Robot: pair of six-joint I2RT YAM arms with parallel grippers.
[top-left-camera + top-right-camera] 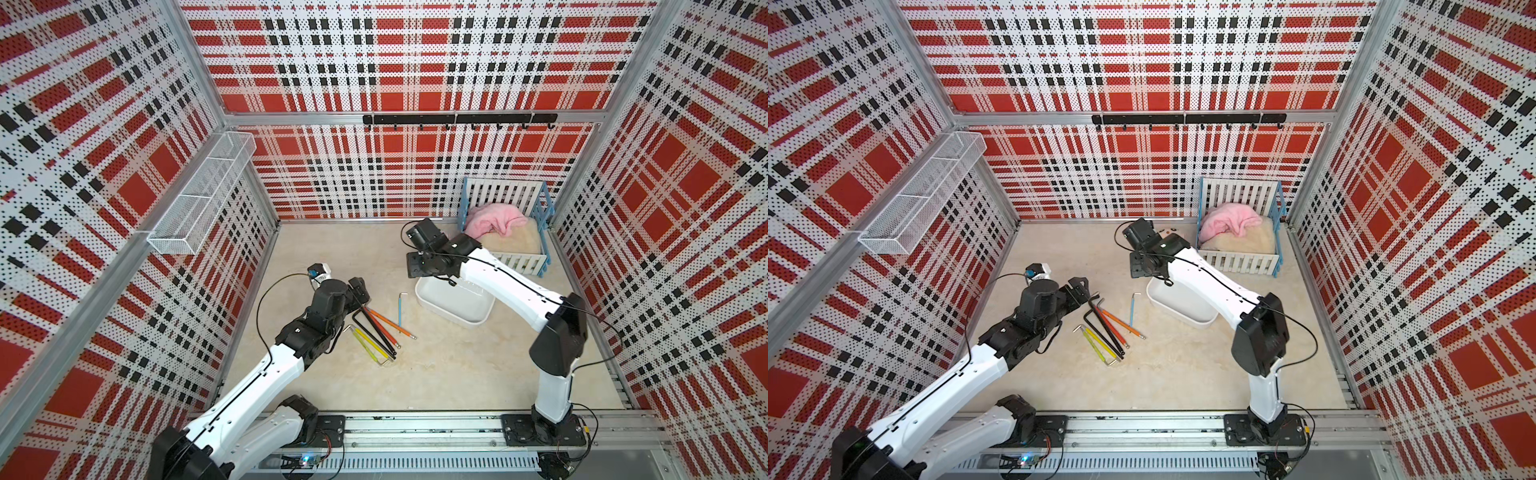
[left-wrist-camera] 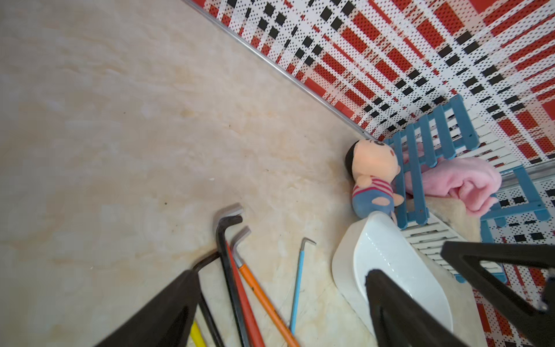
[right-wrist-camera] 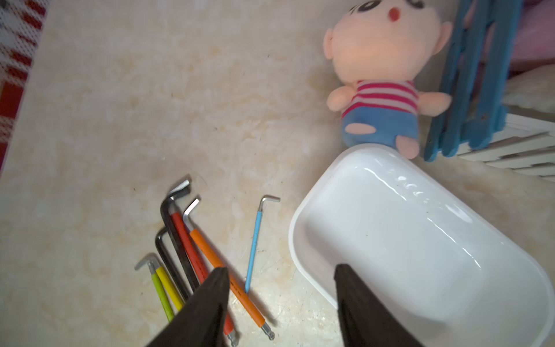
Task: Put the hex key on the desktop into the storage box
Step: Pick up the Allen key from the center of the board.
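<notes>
Several hex keys lie fanned on the cream desktop: two black ones, a red, an orange, a thin blue, a yellow and a green. To their right sits the white storage box, with nothing in it. My left gripper hangs just over the keys' bent ends; its jaws stand apart, holding nothing. My right gripper hovers above the box's far left corner, open, with nothing between its fingers.
A blue-framed slatted crib with a pink cloth stands at the back right, close behind the box. A plush doll lies left of the crib, behind the box. A wire-mesh basket hangs on the left wall, a black hook rail on the back wall.
</notes>
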